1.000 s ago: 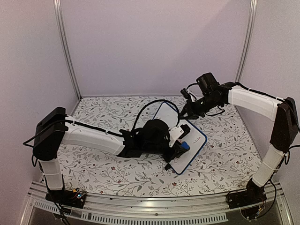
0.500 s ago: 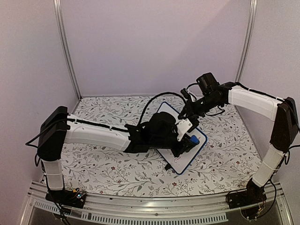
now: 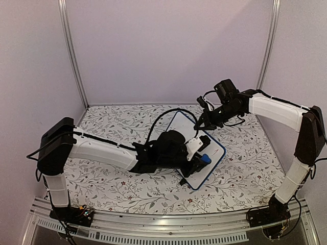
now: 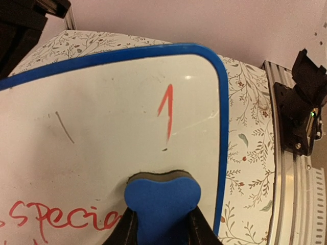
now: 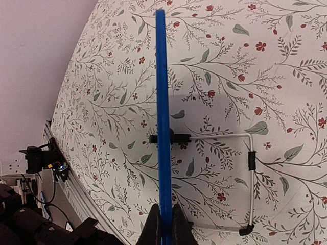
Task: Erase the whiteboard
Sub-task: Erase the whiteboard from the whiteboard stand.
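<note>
The whiteboard, white with a dark blue frame, is held tilted at mid-table by my right gripper. In the left wrist view its face carries a red "1", a grey stroke and red handwriting at lower left. My left gripper is shut on a blue eraser block pressed against the board near its right edge. My right gripper is shut on the board's far edge; in the right wrist view the frame shows edge-on between the fingers.
The table wears a floral-patterned cloth. The board's wire stand with black feet rests on it behind the board. A metal rail runs along the near edge; white walls enclose the cell.
My left gripper with the eraser moved toward the board's far right, then came back toward the near edge. The right gripper kept its hold on the board.
</note>
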`<move>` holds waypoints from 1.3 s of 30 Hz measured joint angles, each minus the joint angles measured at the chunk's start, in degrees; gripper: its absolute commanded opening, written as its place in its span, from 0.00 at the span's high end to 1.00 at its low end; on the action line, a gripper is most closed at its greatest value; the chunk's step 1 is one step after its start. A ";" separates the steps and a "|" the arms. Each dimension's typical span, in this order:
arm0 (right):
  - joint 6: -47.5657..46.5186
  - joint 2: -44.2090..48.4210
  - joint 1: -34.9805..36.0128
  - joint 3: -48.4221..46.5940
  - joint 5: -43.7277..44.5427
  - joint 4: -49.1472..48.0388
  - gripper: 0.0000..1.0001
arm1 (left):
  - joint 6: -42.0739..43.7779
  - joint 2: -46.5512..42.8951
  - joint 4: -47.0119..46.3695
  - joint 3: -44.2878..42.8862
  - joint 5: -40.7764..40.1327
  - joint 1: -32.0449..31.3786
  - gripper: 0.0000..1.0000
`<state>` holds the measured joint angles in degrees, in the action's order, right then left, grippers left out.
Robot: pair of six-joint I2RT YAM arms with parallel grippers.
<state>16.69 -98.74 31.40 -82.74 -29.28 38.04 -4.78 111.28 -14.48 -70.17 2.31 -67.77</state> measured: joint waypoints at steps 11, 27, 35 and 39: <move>-1.14 0.00 -0.02 0.00 0.46 0.04 1.00 | 0.74 1.64 4.50 -5.44 0.55 0.00 1.00; -1.27 0.00 -0.02 0.00 0.87 0.07 1.00 | 2.03 4.59 5.99 -14.49 2.89 0.52 1.00; -1.09 0.00 0.00 0.00 0.83 0.07 1.00 | 1.09 3.76 2.25 -10.56 3.69 0.85 1.00; -1.09 -0.07 0.00 0.00 0.81 0.04 1.00 | -0.26 2.60 -0.13 -5.68 3.72 1.09 1.00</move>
<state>15.59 -98.80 31.40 -82.74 -28.47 38.09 -5.04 113.89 -14.61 -75.85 6.02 -66.67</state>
